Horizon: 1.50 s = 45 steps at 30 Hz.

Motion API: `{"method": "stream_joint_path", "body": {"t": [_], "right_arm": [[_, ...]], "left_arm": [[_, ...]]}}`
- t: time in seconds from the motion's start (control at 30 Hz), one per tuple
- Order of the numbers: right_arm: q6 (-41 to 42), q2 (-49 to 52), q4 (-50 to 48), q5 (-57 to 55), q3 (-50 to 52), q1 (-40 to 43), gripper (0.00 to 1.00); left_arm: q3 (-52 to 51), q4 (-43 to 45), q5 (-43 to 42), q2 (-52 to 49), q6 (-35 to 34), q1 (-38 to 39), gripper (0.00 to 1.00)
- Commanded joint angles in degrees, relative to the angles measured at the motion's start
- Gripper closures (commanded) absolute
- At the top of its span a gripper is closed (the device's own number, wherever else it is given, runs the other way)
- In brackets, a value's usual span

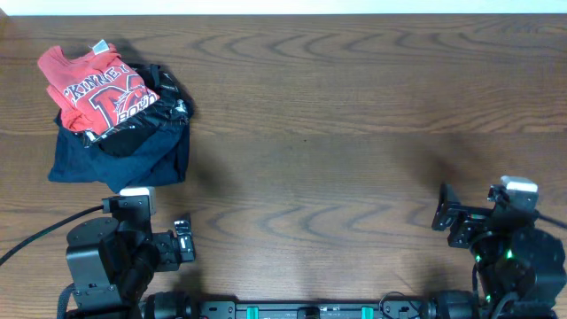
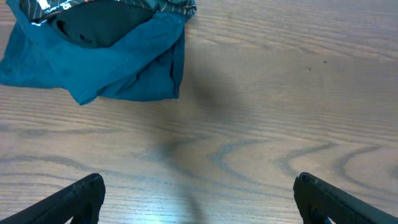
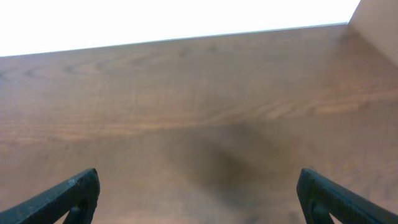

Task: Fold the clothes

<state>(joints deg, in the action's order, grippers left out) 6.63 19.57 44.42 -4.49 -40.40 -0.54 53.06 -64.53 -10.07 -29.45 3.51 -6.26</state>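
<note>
L gripper [image 1: 182,241] near red tee [image 1: 93,84], R gripper [image 1: 440,209] well apart; both jaws spread, empty. Tee's atop black garment [image 1: 158,110] & navy garment [image 1: 120,161]: if I pinch deep, they'd drag along.

Looks like a robotics lab or data-collection bench. A wood-grain table [image 1: 354,133] fills the overhead view. Two black robot arms sit at its near edge: the left arm [image 1: 97,257] and the right arm [image 1: 532,261], which has a small green light [image 1: 509,257] glowing on it. A black cable [image 1: 44,232] trails off the left wrist to the frame edge. A dark rail [image 1: 310,310] with green-marked connectors runs between the bases. Staged props are in the far left corner: an orange-red T-shirt [image 1: 93,84] bunched on top of dark garments [image 1: 120,155]. There's plain white glare past the far edge, and a beige panel [image 3: 376,18] in the right wrist view.
</note>
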Motion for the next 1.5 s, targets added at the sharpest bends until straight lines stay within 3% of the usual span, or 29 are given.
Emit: {"method": "stream_joint_path", "body": {"t": [0.0, 0.4, 0.7, 0.93, 1.47], "right_arm": [[-4.92, -4.5, -4.63, 2.67, 6.05, 1.77, 0.01], [-6.95, -19.43, -30.73, 8.11, 28.13, 2.03, 0.01], [-10.8, -19.28, -48.41, 8.61, 39.19, 2.03, 0.01], [-15.32, -19.3, -40.26, 8.33, 40.09, 2.03, 0.01], [-15.3, -19.3, -40.44, 8.39, 40.09, 2.03, 0.01]], "left_arm": [[0.04, -0.22, 0.63, 0.35, 0.74, -0.02, 0.02], [0.04, -0.22, 0.63, 0.35, 0.74, -0.02, 0.02], [0.04, -0.22, 0.63, 0.35, 0.74, -0.02, 0.02], [0.04, -0.24, 0.63, 0.35, 0.74, -0.02, 0.02], [0.04, -0.22, 0.63, 0.35, 0.74, -0.02, 0.02]]}}
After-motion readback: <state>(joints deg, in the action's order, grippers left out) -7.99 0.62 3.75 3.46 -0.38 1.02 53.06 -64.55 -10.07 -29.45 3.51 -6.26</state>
